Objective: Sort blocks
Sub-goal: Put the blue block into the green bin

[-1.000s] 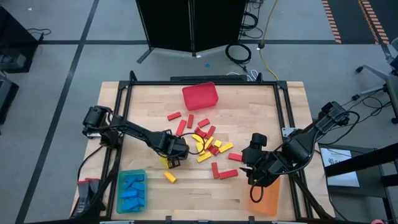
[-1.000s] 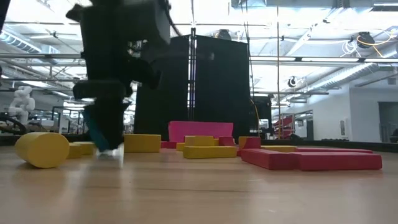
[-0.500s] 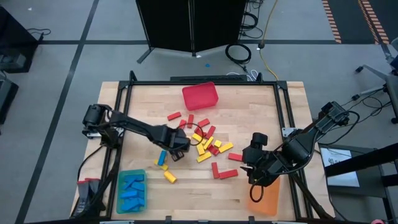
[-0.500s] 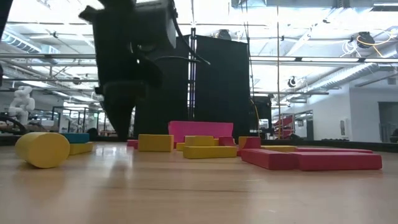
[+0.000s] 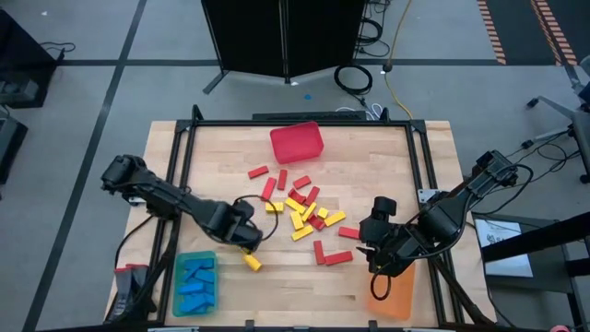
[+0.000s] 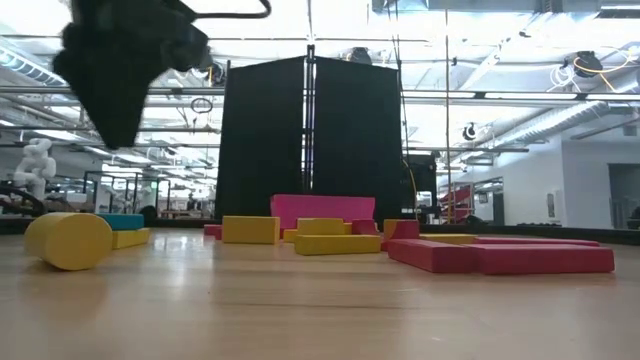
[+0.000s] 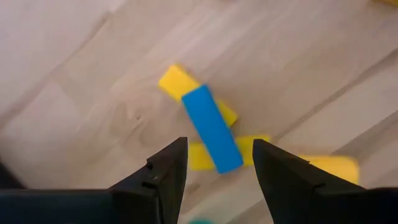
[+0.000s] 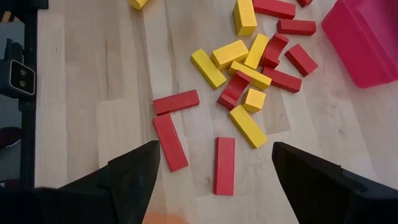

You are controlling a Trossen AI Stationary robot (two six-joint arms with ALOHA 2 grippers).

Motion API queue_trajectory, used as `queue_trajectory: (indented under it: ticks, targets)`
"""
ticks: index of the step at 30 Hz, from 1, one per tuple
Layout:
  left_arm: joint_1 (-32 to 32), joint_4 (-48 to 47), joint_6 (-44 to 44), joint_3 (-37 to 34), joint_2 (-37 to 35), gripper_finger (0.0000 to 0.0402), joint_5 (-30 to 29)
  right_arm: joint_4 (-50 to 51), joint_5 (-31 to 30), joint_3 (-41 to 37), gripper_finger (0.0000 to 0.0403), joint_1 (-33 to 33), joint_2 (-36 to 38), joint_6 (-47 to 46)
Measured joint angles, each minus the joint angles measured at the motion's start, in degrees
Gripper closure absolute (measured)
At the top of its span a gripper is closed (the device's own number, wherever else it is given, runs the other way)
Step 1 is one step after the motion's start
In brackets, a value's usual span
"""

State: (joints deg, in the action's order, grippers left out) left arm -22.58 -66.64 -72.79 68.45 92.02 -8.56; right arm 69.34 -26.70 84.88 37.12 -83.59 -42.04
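- While the loose pile of blocks (image 5: 300, 205) lies mid-table below the red bin (image 5: 297, 142), we have our left gripper (image 5: 241, 238) near the table's front-left, above a blue block (image 7: 212, 129) that rests across yellow blocks (image 7: 178, 83) on the wood.
- Our left fingers (image 7: 163, 175) stand apart and hold nothing, with the blue block lying in line with the gap but beyond the tips.
- We judge the step in hand to be picking that blue block for the blue bin (image 5: 194, 281), which already holds blue pieces and sits just beside this spot.
- To do it well, we should lower straight down with the jaws straddling the block's narrow width, not its length.
- Since it rides on yellow pieces, it may tip or skate, so we close gently and only once the tips are below its top face.
- Our right gripper (image 8: 214, 171) waits wide open and empty over the red and yellow blocks near the orange bin (image 5: 392, 297).
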Motion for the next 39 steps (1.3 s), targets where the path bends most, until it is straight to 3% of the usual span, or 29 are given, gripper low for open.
queue_trajectory:
  ticks: [16, 22, 39]
  targets:
    - [-1.8, 0.9, -10.8, -4.0, 0.7, 0.0214, -0.8, -0.6, 0.0, 0.0, 0.0096, 0.0, 0.0, 0.5]
    - [-1.8, 7.9, -11.6, -7.1, 0.7, 0.0214, -0.3, -0.6, 0.0, 0.0, 0.0096, 0.0, 0.0, 0.6]
    - [-0.3, 13.2, -13.8, -10.8, 0.7, 0.0214, 1.6, -0.4, 0.0, 0.0, 0.0096, 0.0, 0.0, 1.1]
